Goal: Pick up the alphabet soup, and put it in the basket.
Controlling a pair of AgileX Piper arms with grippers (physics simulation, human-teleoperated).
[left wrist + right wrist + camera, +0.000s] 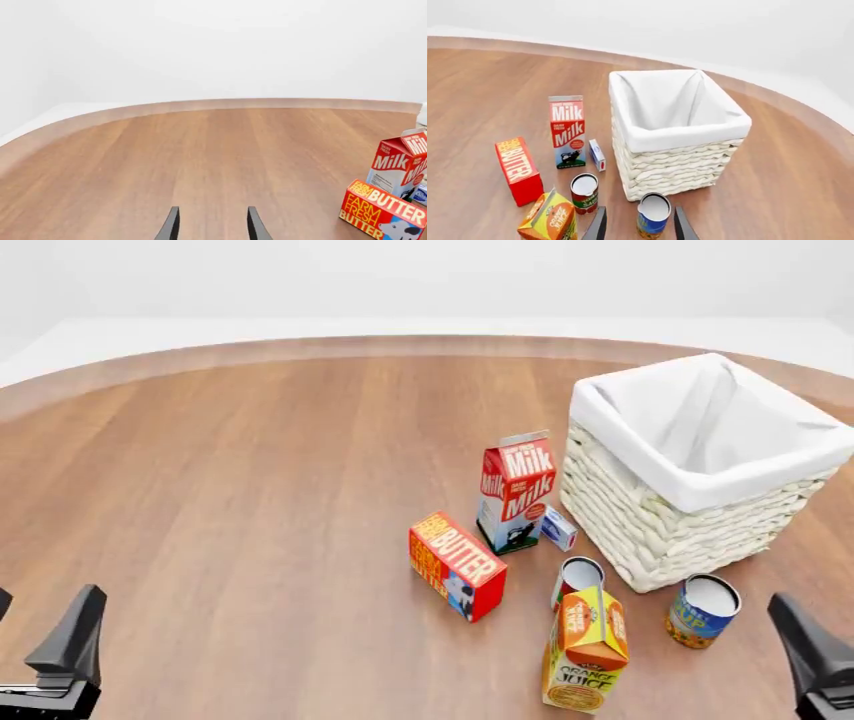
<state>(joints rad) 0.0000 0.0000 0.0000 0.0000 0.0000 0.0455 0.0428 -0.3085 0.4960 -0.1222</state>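
Soup [702, 610] upright near counter's [267, 490] front edge, beside basket [667, 530]. Right claw [639, 226] agape, empty, straddling soup's view; left claw [212, 225] agape, empty.

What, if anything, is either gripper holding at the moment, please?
Nothing: the left gripper is open over bare table, and the right gripper is open above the alphabet soup.

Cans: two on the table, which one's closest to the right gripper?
The alphabet soup, blue-labelled, beside the basket corner; the red-labelled can sits farther from the right gripper.
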